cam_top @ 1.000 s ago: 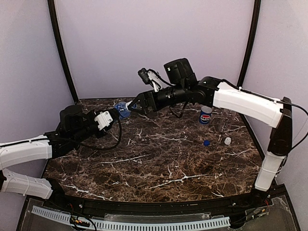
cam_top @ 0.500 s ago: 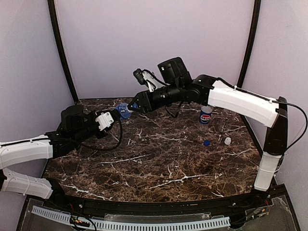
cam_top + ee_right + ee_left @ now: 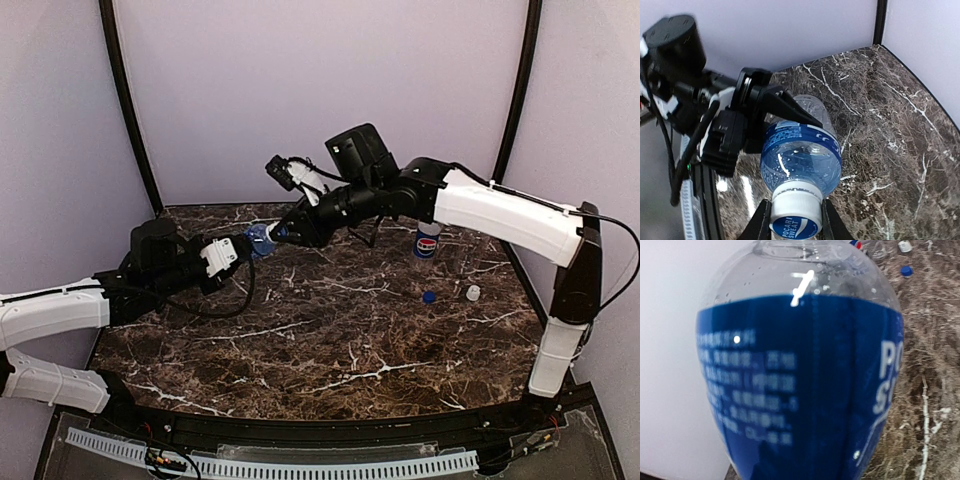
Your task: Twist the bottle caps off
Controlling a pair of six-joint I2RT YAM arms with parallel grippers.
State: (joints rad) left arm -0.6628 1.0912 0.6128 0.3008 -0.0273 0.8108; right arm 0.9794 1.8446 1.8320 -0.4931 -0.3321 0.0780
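A small clear bottle with a blue water label [image 3: 259, 240] is held off the table at the back left, lying sideways. My left gripper [image 3: 240, 245] is shut on its body; one black finger [image 3: 790, 107] crosses the label [image 3: 800, 137]. The bottle [image 3: 800, 380] fills the left wrist view and hides those fingers. My right gripper [image 3: 273, 234] is shut on the bottle's white cap [image 3: 796, 212], with a finger [image 3: 759, 224] pressed against each side. A dark blue cap [image 3: 428, 296] and a white cap [image 3: 473, 293] lie loose on the table. The Pepsi bottle [image 3: 427, 241] stands uncapped at the back right.
The dark marble table [image 3: 330, 340] is walled in by pale panels with black corner posts [image 3: 125, 100]. The right arm [image 3: 500, 215] stretches across the back of the table above the Pepsi bottle. The loose caps [image 3: 906, 271] also show in the left wrist view.
My right gripper has moved left onto the bottle's cap and shut on it. The left arm has shifted the bottle slightly to the right.
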